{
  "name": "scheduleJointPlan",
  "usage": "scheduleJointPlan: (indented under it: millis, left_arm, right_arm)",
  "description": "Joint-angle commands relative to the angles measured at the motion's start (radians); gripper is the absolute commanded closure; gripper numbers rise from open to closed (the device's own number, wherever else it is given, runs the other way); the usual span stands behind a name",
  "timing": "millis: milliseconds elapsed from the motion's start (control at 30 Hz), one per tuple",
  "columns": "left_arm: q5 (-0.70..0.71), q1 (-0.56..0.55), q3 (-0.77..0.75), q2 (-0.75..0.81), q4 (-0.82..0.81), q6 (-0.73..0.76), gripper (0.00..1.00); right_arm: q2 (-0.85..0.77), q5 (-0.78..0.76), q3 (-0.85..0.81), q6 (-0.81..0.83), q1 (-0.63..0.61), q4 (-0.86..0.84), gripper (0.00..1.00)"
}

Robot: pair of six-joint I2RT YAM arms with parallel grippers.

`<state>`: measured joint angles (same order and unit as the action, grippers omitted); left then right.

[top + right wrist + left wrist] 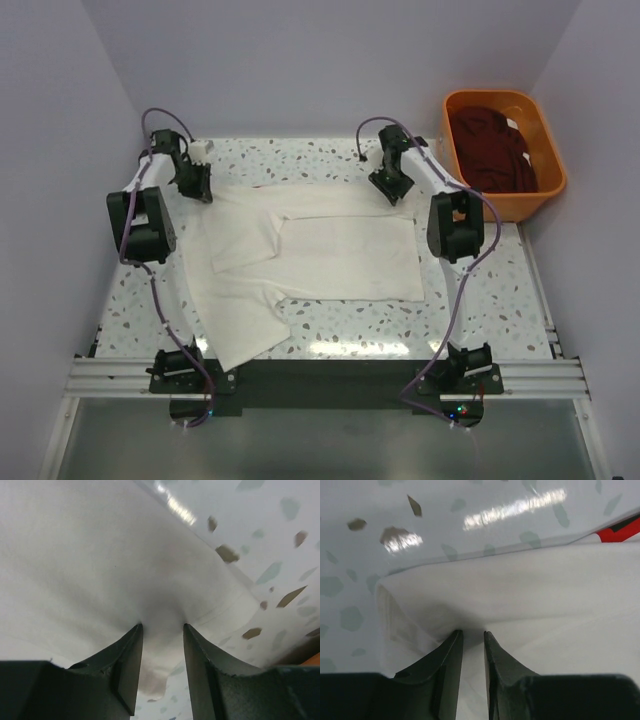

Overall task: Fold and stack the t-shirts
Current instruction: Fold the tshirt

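Arm bases sit at the near edge, left base (185, 370) and right base (460, 370), bolted to a metal rail (330, 375). Just past the rail is the speckled counter (480, 310). The cream-white t-shirt (340, 255) is spread across its middle, mostly flat. One flap runs down to the near-left, almost to the rail, and a fold line crosses the body.

Further back, the left hand (195, 185) is down on the shirt's far-left corner and the right hand (390, 187) is on its far-right edge.

Left wrist view: fingertips (452, 645) are set close, with a narrow gap. The tips press into white cloth that puckers around them. Can't tell if it's actually pinched. A bit of red print (620, 530) shows at the cloth's far-right edge.

Right wrist view: fingertips (130, 640) stand wider apart, pressed on cloth near its edge, with the cloth dimpled between them. Can't tell whether it's grasping or just resting.

Farthest back, at the far right by the counter's corner, is an orange tub (510, 205) with a dark maroon t-shirt (495, 150) bunched inside.
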<state>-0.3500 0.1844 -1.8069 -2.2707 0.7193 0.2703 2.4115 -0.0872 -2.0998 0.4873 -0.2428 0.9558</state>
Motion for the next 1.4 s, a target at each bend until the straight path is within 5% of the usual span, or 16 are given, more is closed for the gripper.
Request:
scheduleJointPlan:
  millis: [0,233,300,433,467,600,833,967,1133,1367]
  left_arm:
    - [0.125,0.026,-0.151,-0.159,-0.003,0.007,0.7]
    - [-0.036,0.027,-0.399,-0.227,0.011,0.027,0.48]
    - [-0.119,0.027,-0.358,-0.129,-0.021,0.055,0.42]
    - [-0.257,0.026,-0.258,0.084,0.015,0.162,0.16]
    - [-0.28,0.027,-0.217,0.164,0.084,0.234,0.15]
    - [-0.382,0.029,-0.044,0.359,0.328,0.511,0.13]
    - [-0.316,0.029,0.513,0.744,0.519,0.924,0.19]
    - [-0.256,0.021,0.785,0.911,0.476,0.958,0.25]
    - [-0.181,-0.051,0.938,1.013,0.419,0.925,0.34]
    - [-0.092,-0.164,1.083,1.085,0.345,0.891,0.37]
  right_arm:
    - [0.113,-0.101,-0.124,0.036,-0.012,-0.113,0.57]
    - [0.134,-0.178,-0.266,0.048,-0.012,-0.275,0.39]
    - [0.068,-0.148,-0.244,0.05,-0.012,-0.298,0.35]
    - [-0.13,-0.019,-0.149,0.028,-0.013,-0.243,0.22]
    - [-0.197,0.062,-0.134,0.031,-0.013,-0.176,0.1]
    - [-0.374,0.184,-0.001,0.065,-0.026,-0.011,0.02]
    - [-0.692,0.277,0.497,0.146,-0.044,0.098,0.09]
    - [-0.816,0.212,0.76,0.172,-0.124,0.017,0.23]
    - [-0.881,0.087,1.013,0.192,-0.239,-0.166,0.37]
    - [-0.786,0.01,1.052,0.227,-0.239,-0.29,0.46]
